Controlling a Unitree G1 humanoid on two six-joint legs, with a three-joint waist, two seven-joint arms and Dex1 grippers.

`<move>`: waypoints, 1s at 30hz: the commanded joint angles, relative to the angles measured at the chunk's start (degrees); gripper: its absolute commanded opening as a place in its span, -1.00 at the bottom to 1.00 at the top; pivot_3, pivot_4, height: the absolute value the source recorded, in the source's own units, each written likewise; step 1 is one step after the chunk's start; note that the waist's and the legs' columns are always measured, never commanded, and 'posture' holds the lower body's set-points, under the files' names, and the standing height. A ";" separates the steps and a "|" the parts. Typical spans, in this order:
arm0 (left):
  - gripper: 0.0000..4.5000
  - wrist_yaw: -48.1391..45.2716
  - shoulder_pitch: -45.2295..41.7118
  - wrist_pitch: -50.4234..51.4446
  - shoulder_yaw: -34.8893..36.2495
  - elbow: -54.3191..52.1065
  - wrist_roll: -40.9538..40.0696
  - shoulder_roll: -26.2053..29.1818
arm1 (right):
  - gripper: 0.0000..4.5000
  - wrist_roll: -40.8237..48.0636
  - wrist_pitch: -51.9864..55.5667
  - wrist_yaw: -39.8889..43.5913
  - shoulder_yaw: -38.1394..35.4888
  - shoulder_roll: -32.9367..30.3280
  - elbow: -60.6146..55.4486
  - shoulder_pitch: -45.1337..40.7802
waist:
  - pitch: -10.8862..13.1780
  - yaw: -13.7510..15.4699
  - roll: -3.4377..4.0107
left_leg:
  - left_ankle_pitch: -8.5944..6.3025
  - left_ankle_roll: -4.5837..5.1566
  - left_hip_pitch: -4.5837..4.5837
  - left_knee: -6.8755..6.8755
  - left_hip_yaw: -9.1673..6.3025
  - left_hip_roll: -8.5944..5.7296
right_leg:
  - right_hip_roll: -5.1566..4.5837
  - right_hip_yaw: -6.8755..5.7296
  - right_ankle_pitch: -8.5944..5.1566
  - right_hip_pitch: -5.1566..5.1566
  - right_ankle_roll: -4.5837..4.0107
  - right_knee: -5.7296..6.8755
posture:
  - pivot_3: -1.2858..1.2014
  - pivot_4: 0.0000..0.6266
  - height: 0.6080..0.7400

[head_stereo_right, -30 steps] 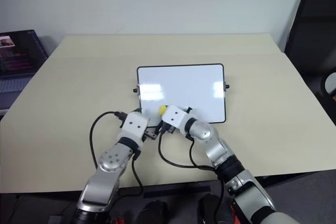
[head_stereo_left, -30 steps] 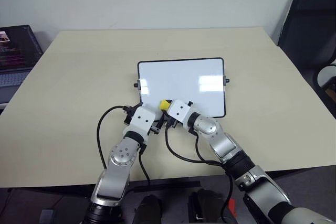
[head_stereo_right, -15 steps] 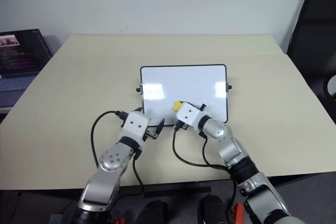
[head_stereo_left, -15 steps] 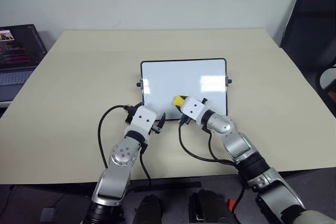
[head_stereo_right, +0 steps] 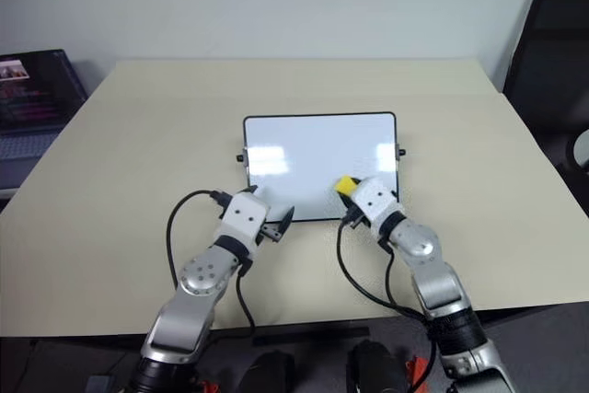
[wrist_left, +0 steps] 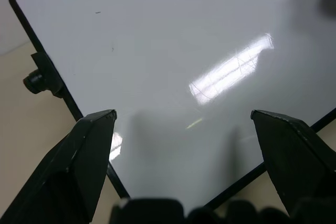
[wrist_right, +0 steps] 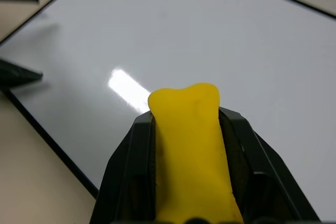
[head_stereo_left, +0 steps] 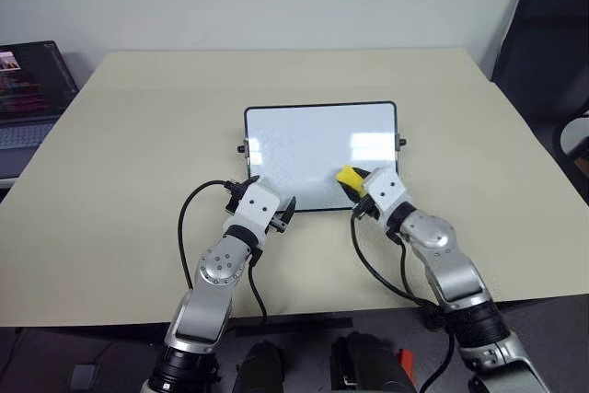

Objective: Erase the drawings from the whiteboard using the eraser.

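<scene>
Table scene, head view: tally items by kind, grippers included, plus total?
Whiteboard: 1
Eraser, yellow, clamped in the right gripper: 1
Laptop, at the table's left edge: 1
Grippers: 2, counting the open left gripper
Table: 1
Total: 6

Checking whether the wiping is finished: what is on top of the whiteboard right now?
The whiteboard looks blank apart from glare; no digits are visible. The yellow eraser, clamped in the right gripper, sits over its near right part, and that patch is covered.
</scene>
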 commanded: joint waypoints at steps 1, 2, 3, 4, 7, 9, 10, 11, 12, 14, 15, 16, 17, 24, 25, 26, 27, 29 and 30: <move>1.00 -1.51 -0.34 -3.02 -0.67 -1.86 -1.81 -0.48 | -0.43 0.73 5.37 -1.98 -4.29 -1.29 -6.73 1.88 | 0.00 0.01 0.00 | -0.01 -0.02 0.00 -0.01 0.00 0.01 | 0.00 0.01 -0.01 0.00 0.00 -0.02 | 0.03 -0.52 1.00; 1.00 -2.15 -0.54 -3.70 -0.89 -1.90 -2.43 -0.62 | -0.43 0.71 7.13 -2.77 -5.48 -1.40 -7.65 2.20 | 0.00 0.03 0.00 | -0.01 -0.02 0.00 -0.02 0.00 0.01 | 0.00 0.01 -0.01 0.00 0.00 -0.02 | 0.03 -0.52 1.00; 1.00 -3.04 -0.94 -4.53 -1.08 -1.84 -3.53 -1.00 | -0.43 0.77 8.85 -3.54 -6.87 -1.57 -8.52 2.46 | 0.00 0.04 0.00 | -0.01 -0.02 0.00 -0.01 0.00 0.01 | 0.00 0.01 -0.01 0.00 0.00 -0.02 | 0.03 -0.52 1.00; 1.00 -4.09 -1.51 -5.41 -1.50 -1.72 -4.49 -1.25 | -0.43 0.73 10.57 -4.50 -8.47 -1.72 -9.30 2.72 | 0.00 0.04 0.00 | -0.01 -0.02 0.02 0.00 0.01 0.00 | -0.01 0.01 -0.01 0.02 0.00 -0.02 | 0.03 -0.52 1.00; 1.00 -8.79 -3.60 -7.58 -3.61 -1.15 -8.21 -2.04 | -0.43 0.44 15.91 -7.18 -13.30 -2.61 -10.72 3.12 | 0.01 0.04 -0.01 | -0.01 -0.02 0.04 0.05 0.02 -0.02 | -0.01 -0.01 0.00 0.04 0.01 0.01 | 0.03 -0.52 1.00; 1.00 -12.70 -4.92 -8.57 -4.79 -0.41 -10.78 -1.92 | -0.43 0.31 18.85 -8.65 -15.71 -3.20 -11.25 3.13 | 0.00 0.03 -0.01 | -0.01 -0.02 0.05 0.06 0.03 -0.04 | -0.01 -0.02 0.00 0.04 0.01 0.02 | 0.03 -0.52 1.00; 1.00 -14.24 -5.43 -8.96 -5.07 -0.03 -11.92 -1.79 | -0.43 0.28 19.89 -9.09 -16.46 -3.45 -11.51 3.13 | 0.01 0.03 -0.01 | -0.01 -0.01 0.07 0.05 0.05 -0.04 | 0.00 -0.01 0.00 0.05 0.01 0.01 | 0.03 -0.52 1.00; 1.00 -16.23 -6.34 -9.35 -5.33 0.69 -13.29 -1.65 | -0.43 0.53 21.32 -9.43 -17.44 -3.65 -11.88 3.10 | 0.01 0.01 -0.01 | -0.01 -0.01 0.06 0.03 0.07 -0.05 | 0.00 0.00 -0.01 0.04 0.00 0.01 | 0.03 -0.52 1.00; 1.00 -18.20 -7.28 -9.58 -5.58 1.45 -14.68 -1.51 | -0.43 0.80 22.74 -9.72 -18.35 -3.81 -12.25 3.07 | 0.01 -0.11 -0.01 | -0.01 -0.02 0.06 0.02 0.07 -0.04 | 0.00 -0.01 -0.01 0.04 0.00 0.00 | 0.03 -0.52 1.00; 1.00 -22.31 -8.80 -9.89 -5.99 2.70 -17.38 -0.95 | -0.43 1.35 25.87 -10.20 -19.74 -3.62 -13.22 3.31 | 0.02 -0.31 0.01 | -0.01 -0.01 0.04 -0.01 0.09 -0.03 | 0.02 0.01 -0.02 0.02 -0.02 0.00 | 0.03 -0.52 1.00; 1.00 -25.06 -9.68 -9.59 -6.31 3.26 -19.20 -0.52 | -0.43 1.69 27.64 -10.54 -20.67 -3.33 -13.70 3.55 | 0.02 -0.31 0.02 | -0.01 -0.01 0.05 -0.02 0.09 -0.02 | 0.04 0.02 -0.02 0.01 -0.02 0.00 | 0.03 -0.52 1.00; 1.00 -26.94 -10.29 -9.40 -6.51 3.67 -20.45 -0.20 | -0.43 1.99 28.94 -10.82 -21.26 -3.17 -14.06 3.69 | 0.02 -0.30 0.02 | -0.01 -0.01 0.05 -0.03 0.09 -0.01 | 0.05 0.01 -0.03 0.02 -0.02 0.01 | 0.03 -0.52 1.00; 1.00 -29.39 -10.91 -9.09 -6.98 4.14 -21.84 0.32 | -0.43 2.70 31.04 -11.44 -22.48 -2.63 -14.19 3.66 | 0.02 -0.29 0.02 | -0.01 -0.01 0.03 -0.03 0.08 -0.01 | 0.05 0.00 -0.03 0.02 -0.03 0.02 | 0.03 -0.52 1.00; 1.00 -38.00 -12.66 -8.51 -8.98 6.35 -24.83 3.32 | -0.43 6.62 39.16 -13.00 -26.68 -1.47 -13.34 3.33 | 0.03 -0.29 0.03 | -0.01 -0.01 0.06 0.01 0.10 -0.04 | 0.05 0.02 -0.03 0.02 -0.03 0.01 | 0.03 -0.52 1.00; 1.00 -38.64 -12.86 -8.50 -9.14 6.67 -24.83 3.63 | -0.43 6.91 39.41 -13.17 -26.97 -1.45 -13.10 3.27 | 0.03 -0.30 0.03 | -0.01 -0.01 0.06 0.00 0.10 -0.04 | 0.05 0.03 -0.03 0.02 -0.03 0.01 | 0.03 -0.52 1.00; 1.00 -39.06 -13.05 -8.89 -9.33 7.09 -24.52 3.90 | -0.43 7.09 39.24 -13.42 -27.13 -1.49 -12.79 3.17 | 0.03 -0.29 0.04 | -0.01 -0.01 0.06 0.00 0.10 -0.03 | 0.05 0.02 -0.03 0.02 -0.03 0.01 | 0.03 -0.52 1.00; 1.00 -39.36 -13.17 -9.39 -9.48 7.61 -24.15 4.12 | -0.43 7.26 38.95 -13.48 -27.06 -1.70 -12.48 3.12 | 0.04 -0.29 0.05 | -0.01 -0.01 0.06 0.00 0.09 -0.03 | 0.06 0.01 -0.03 0.02 -0.03 0.01 | 0.03 -0.52 1.00; 1.00 -39.98 -13.09 -10.49 -9.62 8.78 -23.46 4.64 | -0.43 7.96 38.33 -13.24 -26.85 -1.90 -11.64 2.97 | 0.04 -0.30 0.05 | -0.01 -0.01 0.06 0.00 0.09 -0.03 | 0.06 0.02 -0.03 0.02 -0.03 0.01 | 0.03 -0.52 1.00; 1.00 -40.25 -12.90 -10.95 -9.52 9.19 -23.26 4.96 | -0.43 8.34 38.05 -13.09 -26.72 -1.81 -11.28 2.91 | 0.04 -0.30 0.05 | -0.01 0.00 0.06 0.00 0.10 -0.03 | 0.06 0.03 -0.03 0.02 -0.03 0.01 | 0.03 -0.52 1.00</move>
